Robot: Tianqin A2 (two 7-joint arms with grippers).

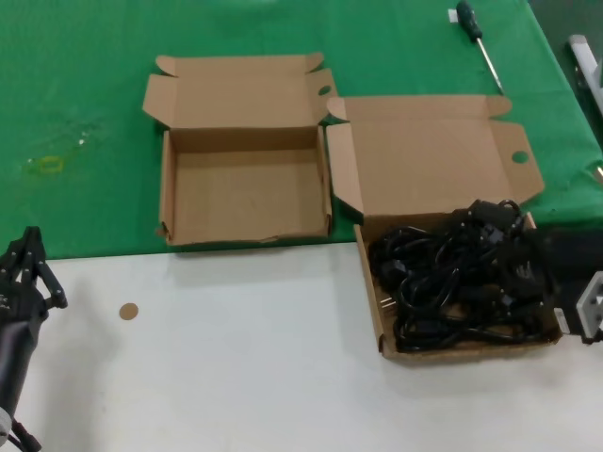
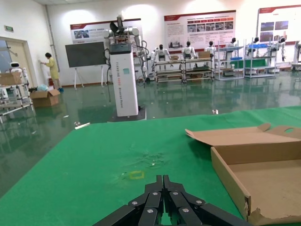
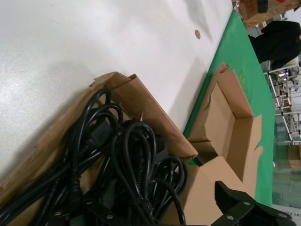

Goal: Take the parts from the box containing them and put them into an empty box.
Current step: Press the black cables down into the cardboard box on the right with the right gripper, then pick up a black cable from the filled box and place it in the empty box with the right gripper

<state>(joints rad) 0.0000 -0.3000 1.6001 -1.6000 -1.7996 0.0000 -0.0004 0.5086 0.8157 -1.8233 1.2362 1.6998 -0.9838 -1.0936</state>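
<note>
Nearest us, our left hand [image 1: 28,259] hangs pinched narrow over the white tabletop [image 1: 236,339] at the near left, beside a small brown disc [image 1: 128,311] and well apart from both boxes. Our right hand [image 1: 528,273] sits low among the black power cords [image 1: 452,282] in the wider cardboard box [image 1: 415,349] at the near right, and it stands wide open, though we cannot tell whether it is moving. To the left of that box the narrower box [image 1: 243,193] lies open on the green cloth [image 1: 85,104], its lid flap just beside the wider box's lid; a screwdriver [image 1: 478,40] lies far right.
</note>
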